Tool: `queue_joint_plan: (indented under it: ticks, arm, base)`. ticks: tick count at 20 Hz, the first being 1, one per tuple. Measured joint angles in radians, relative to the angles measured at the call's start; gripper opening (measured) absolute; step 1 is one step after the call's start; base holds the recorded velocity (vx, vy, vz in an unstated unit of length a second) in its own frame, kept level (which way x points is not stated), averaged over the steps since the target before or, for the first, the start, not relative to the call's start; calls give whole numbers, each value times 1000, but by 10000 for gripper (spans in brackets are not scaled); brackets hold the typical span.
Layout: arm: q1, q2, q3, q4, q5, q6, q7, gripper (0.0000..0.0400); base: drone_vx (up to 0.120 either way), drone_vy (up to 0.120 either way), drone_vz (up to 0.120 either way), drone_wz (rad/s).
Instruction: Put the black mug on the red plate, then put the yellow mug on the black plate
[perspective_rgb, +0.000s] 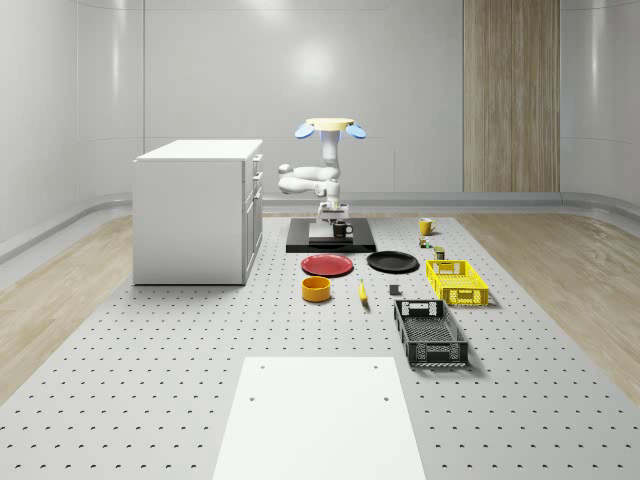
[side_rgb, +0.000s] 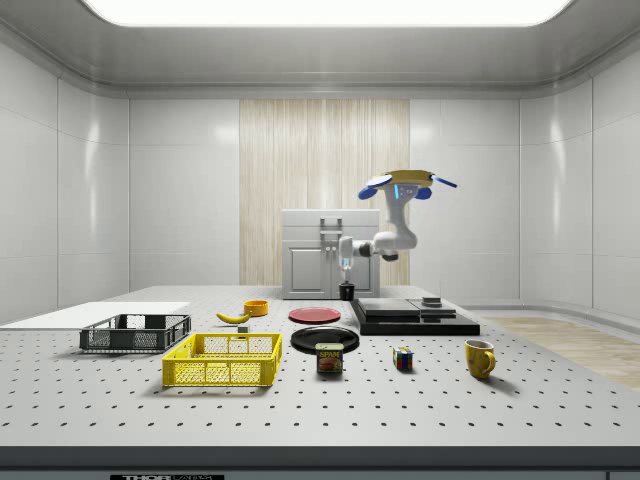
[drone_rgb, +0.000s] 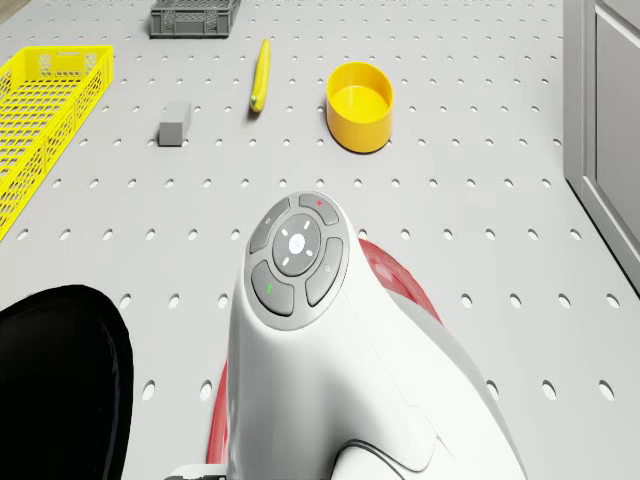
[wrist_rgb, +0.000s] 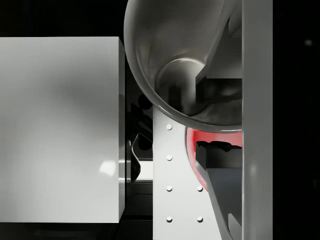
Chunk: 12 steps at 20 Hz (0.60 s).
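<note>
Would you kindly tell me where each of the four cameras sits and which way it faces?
Whole-scene view: high off the robot, looking down the table at the hovering drone, arm and cabinet.
Side view: at table height from the side; drone hovers over the black platform, the gripper just above the black mug.
Drone view: on the drone, looking forward and down past its arm at the red plate.
Wrist view: along the fingers into the black mug.
Shared: the red plate.

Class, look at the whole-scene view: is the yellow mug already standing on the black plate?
No. The yellow mug stands on the table apart from the black plate, which lies bare.
</note>
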Motion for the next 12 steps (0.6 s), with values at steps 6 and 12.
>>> queue_joint_plan:
  ticks: [6, 12]
  arm:
    - [-2, -7, 1, 0, 3, 7, 1, 110]
    - [-3, -14, 3, 1, 6, 13, 3, 110]
  base:
    - [120, 0, 0, 0]
    - [120, 0, -60, 0]
